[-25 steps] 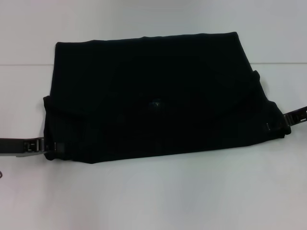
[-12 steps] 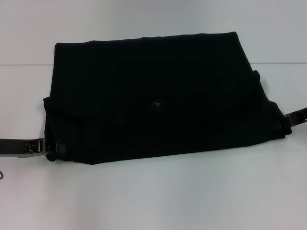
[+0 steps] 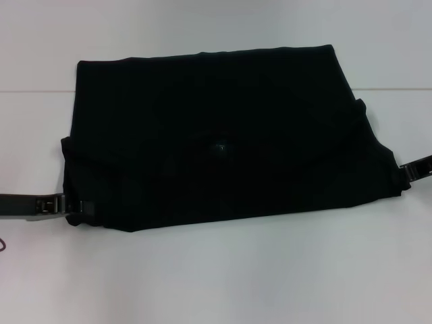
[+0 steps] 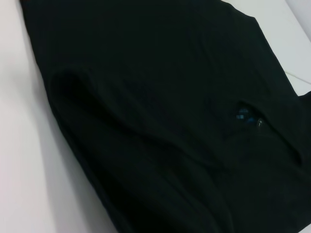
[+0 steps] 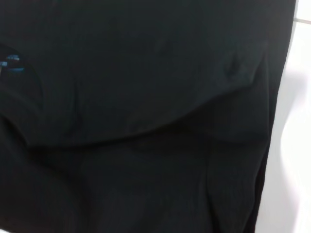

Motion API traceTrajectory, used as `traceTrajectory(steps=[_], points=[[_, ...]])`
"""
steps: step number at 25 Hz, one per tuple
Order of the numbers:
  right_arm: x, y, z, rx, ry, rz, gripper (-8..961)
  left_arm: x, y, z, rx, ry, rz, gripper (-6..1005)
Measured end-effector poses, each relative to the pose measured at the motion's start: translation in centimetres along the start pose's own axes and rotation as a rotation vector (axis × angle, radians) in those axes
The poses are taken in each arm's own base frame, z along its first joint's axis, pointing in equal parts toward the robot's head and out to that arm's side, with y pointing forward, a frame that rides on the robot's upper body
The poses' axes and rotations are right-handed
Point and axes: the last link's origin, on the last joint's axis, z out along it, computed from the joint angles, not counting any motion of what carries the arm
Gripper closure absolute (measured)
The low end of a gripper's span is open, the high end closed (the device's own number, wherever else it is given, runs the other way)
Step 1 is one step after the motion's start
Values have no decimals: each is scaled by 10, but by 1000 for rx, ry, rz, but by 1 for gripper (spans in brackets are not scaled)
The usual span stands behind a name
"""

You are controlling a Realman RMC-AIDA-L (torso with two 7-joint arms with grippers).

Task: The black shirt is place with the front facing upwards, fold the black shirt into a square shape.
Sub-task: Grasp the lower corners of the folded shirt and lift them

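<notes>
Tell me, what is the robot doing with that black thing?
It is folding a black shirt on a white table. The shirt already lies folded into a wide rectangle, with its small blue neck label showing in the middle. The left end effector is at the shirt's near left corner and the right end effector is at its right edge. It is not a square yet, so more folding is probably needed.

Matt black cloth shirt (image 3: 216,142) on smooth white table (image 3: 216,277)
</notes>
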Motion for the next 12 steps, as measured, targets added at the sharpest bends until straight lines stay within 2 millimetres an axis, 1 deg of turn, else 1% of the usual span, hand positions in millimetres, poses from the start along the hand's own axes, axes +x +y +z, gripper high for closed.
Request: traceTrajectory(steps=[2,7,10,12], points=[[0,-1,-1,0,3,0,938,0,0,0,-1,0,0,972],[4,-4,-9,-31,38,0,938,0,2,-5,-25,-15,-12,972],[10,-8,-21,-70,86,-2,938,0,5,-13,-60,-46,-27,972],[19,-11,-29,-105,133,2,938,-1,8,-21,-93,-82,-35,973]])
